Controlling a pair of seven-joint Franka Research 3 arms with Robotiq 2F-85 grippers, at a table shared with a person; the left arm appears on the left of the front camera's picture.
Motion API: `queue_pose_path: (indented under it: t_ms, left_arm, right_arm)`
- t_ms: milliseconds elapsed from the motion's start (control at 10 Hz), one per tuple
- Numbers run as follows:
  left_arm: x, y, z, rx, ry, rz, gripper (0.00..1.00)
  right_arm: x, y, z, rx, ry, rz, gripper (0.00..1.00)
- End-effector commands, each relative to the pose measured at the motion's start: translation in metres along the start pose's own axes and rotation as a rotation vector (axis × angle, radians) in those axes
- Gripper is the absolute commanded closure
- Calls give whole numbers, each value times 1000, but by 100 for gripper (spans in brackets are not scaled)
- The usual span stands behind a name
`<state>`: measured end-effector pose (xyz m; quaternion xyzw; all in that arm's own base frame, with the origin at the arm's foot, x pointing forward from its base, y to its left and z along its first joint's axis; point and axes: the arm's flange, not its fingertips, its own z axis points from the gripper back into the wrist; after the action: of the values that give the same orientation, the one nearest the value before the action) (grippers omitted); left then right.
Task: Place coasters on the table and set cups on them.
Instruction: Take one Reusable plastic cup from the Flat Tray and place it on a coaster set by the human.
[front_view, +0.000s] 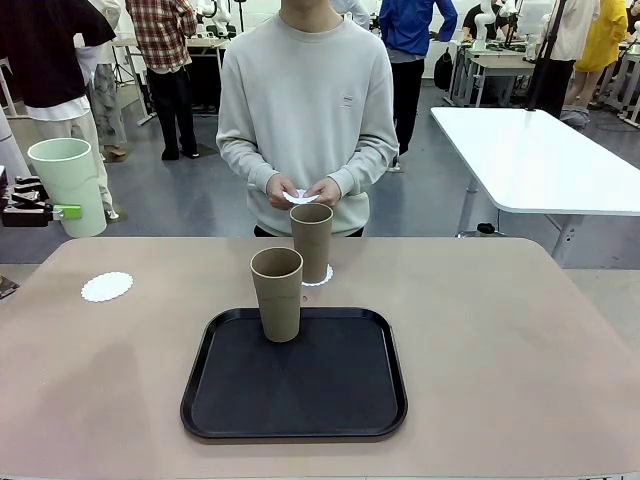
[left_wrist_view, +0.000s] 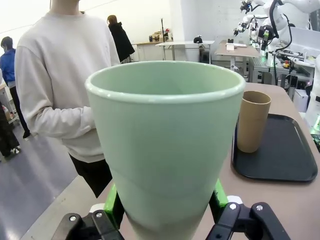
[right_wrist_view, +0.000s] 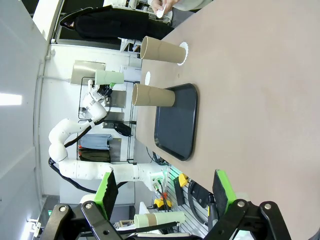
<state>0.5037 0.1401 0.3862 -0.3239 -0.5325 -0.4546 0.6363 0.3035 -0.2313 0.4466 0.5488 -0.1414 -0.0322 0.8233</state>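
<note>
My left gripper (front_view: 52, 212) is shut on the pale mint cup (front_view: 67, 185), holding it upright in the air off the table's (front_view: 500, 330) far left corner. In the left wrist view the mint cup (left_wrist_view: 165, 145) stands between the green pads. A bare coaster (front_view: 107, 287) lies at the far left. One tan cup (front_view: 311, 242) stands on a second coaster (front_view: 322, 277). The other tan cup (front_view: 277, 294) stands on the black tray (front_view: 295, 400). The person's hands hold a third coaster (front_view: 299, 197). My right gripper (right_wrist_view: 165, 195) is open and holds nothing, out past the table edge.
The person stands at the far side, just behind the tan cup on its coaster. A white table (front_view: 540, 160) stands at the back right. The beige top is bare to the right of the tray and along the left front.
</note>
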Motion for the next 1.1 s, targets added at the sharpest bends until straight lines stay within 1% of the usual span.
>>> queue_pose_path:
  t_ms: [0, 300, 500, 700, 900, 1000]
  left_arm:
    - [1, 1, 0, -18, -23, 0, 16]
    - [-2, -1, -2, -12, -9, 6, 16]
    - [-24, 17, -2, -25, 10, 46, 16]
    - [-42, 23, -4, -52, -26, 53, 16]
    - [-60, 25, -6, -74, 1, 77, 16]
    - [-68, 26, -4, -79, -14, 77, 16]
  right_arm:
    - [-2, 0, 1, -1, 8, 0, 0]
    - [-2, 0, 1, -1, 8, 0, 0]
    - [-2, 0, 1, -1, 8, 0, 0]
    - [-2, 0, 1, -1, 8, 0, 0]
    - [-2, 0, 1, -1, 8, 0, 0]
    - [-2, 0, 1, -1, 8, 0, 0]
